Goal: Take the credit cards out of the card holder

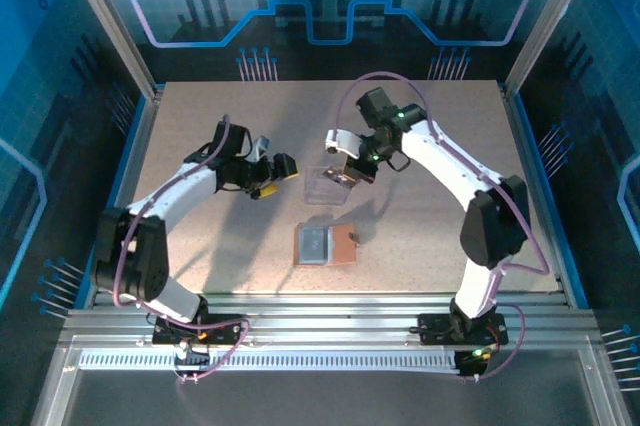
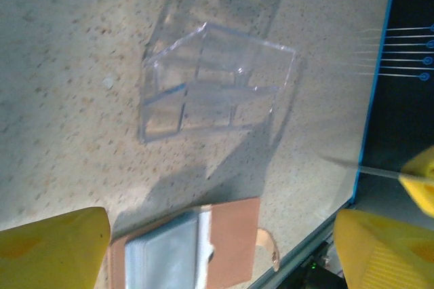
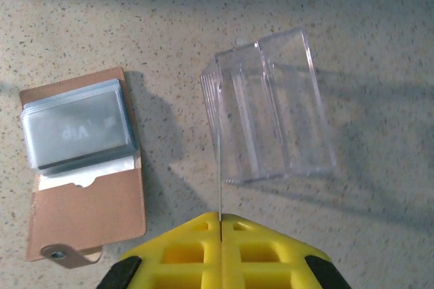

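Firmly closed, the right gripper [image 3: 220,224] pinches a thin credit card [image 3: 220,174], seen edge-on at the bottom centre of the right wrist view, in the air above the clear plastic compartment tray [image 3: 271,112]. At the left of that frame, the salmon-pink leather-like folding card holder [image 3: 88,214] lies open on the speckled beige tabletop [image 3: 352,4], with grey cards [image 3: 78,129] in its pale blue-grey sleeves. Left of the tray in the top view, the left gripper [image 1: 277,176] has its yellow fingers spread wide, holding nothing.
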You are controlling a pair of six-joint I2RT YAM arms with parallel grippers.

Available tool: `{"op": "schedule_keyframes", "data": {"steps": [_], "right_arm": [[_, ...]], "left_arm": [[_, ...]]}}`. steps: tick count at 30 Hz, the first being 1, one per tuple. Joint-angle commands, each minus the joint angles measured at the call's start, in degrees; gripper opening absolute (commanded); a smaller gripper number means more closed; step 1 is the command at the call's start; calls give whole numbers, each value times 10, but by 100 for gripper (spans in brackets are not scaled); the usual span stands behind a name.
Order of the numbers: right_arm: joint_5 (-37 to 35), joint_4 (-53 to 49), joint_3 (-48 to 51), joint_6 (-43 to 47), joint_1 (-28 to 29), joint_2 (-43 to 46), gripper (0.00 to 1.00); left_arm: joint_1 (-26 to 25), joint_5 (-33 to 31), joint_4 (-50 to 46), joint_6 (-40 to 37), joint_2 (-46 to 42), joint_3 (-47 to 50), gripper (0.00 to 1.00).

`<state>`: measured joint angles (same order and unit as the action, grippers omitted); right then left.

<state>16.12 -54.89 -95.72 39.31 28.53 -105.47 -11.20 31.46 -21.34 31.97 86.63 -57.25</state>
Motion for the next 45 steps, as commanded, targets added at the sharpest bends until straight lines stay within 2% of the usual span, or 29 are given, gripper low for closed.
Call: {"op": "schedule_keyframes", "data": {"steps": [1,8,16,35,43,45], "right_arm": [[-16,-86,-68,64,17,-55,0],[-32,-143,-194,87,31,-157,0],[-57,-167,-274,92,38,-227,0],[-59,-233,-343,108,60,-328,0],[-65,-238,-350,106,64,-344,0],[-71,-232,-350,102,64,-344,3]], "left_arm": [[0,-38,-40,-25,-53,32,87],[0,-39,-25,10,-147,117,87],[0,-29,-20,33,-212,182,87],[1,-24,-15,39,-223,212,87],[0,-22,-13,39,-223,216,87],[0,-21,-13,39,-221,215,87]]}}
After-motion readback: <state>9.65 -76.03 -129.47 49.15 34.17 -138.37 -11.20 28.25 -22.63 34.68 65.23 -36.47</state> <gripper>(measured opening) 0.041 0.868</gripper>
